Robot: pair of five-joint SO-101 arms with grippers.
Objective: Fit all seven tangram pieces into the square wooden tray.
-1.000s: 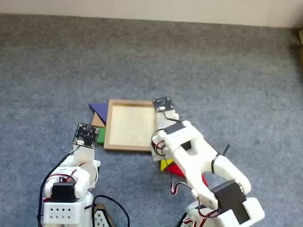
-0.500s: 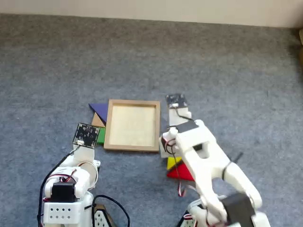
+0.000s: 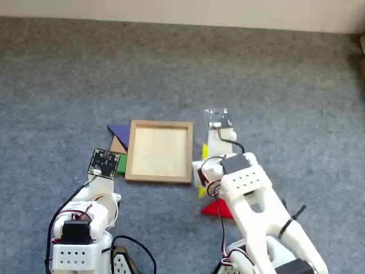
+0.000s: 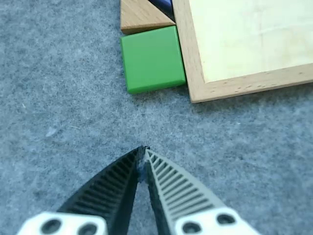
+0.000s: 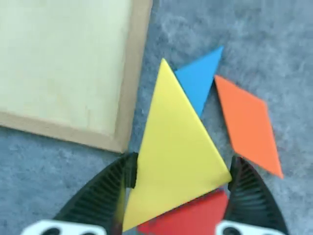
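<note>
Right wrist view has the right end effector (image 5: 181,170) spread wide with the yellow triangle (image 5: 171,132) between its fingers, one finger against each sloping side, so it appears to be gripping that piece. The triangle lies just beside the rim of the square wooden tray (image 5: 131,73) and not in it, and it overlaps the red piece (image 5: 193,218) and a corner of the blue triangle (image 5: 199,83). The orange parallelogram (image 5: 247,125) lies just beyond it, apart from the tray. The yellow piece's sharp tip points away from the wrist. Its long axis runs from between the fingers out to that tip, roughly along the tray's side rail. I judge it flat, stiff and light, with a smooth painted face and thin edges. Fingers set on two converging sides could squeeze it out towards the tip, so a hold low on the broad end, as now, seems safest. The left end effector (image 4: 143,155) has its tips pressed together on nothing, above the grey carpet (image 4: 58,112) a little short of the green square (image 4: 152,58). That square touches the tray's outer corner, next to a tan triangle (image 4: 142,15).
</note>
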